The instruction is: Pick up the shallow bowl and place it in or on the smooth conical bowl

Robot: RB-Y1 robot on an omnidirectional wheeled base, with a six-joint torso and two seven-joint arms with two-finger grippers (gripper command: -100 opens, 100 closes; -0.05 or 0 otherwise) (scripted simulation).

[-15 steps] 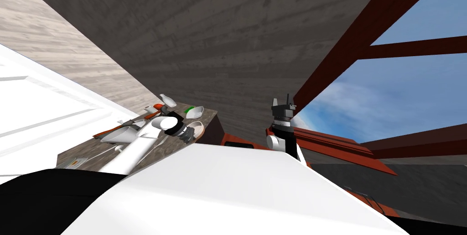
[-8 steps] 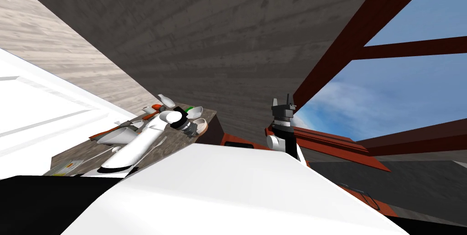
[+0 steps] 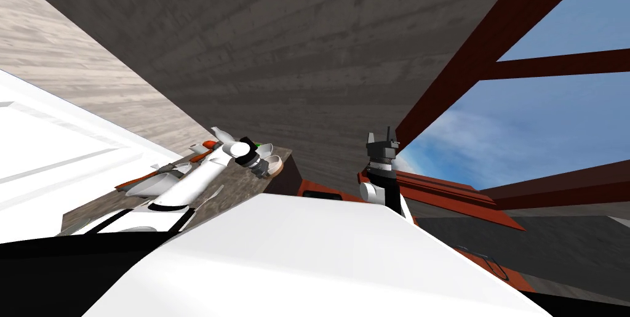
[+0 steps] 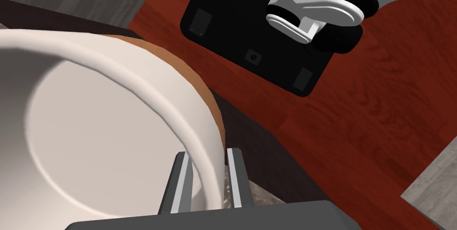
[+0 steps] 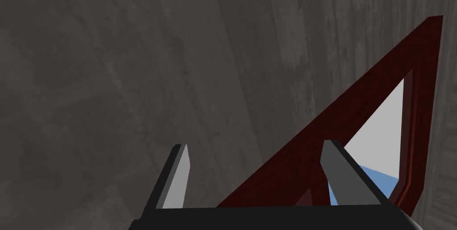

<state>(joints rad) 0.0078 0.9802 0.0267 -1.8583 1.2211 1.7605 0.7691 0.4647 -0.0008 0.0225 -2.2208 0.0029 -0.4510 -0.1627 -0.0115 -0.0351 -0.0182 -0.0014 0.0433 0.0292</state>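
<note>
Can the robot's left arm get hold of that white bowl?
Yes, it looks that way: the left gripper is shut on the rim of the shallow bowl, one finger inside and one outside, with the rim in between.

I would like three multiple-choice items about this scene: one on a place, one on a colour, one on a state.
1. The rim of the bowl sits: A) between the fingers of the left gripper; B) on the floor; C) in a sink.
2. The bowl's outside is: A) green; B) brown; C) blue.
3. The right gripper is: A) shut on a spoon; B) shut empty; C) open.
Key: 1A, the fingers press the rim's sides; 2B, brown shows under the white rim; 3C, its fingers stand wide apart.
</note>
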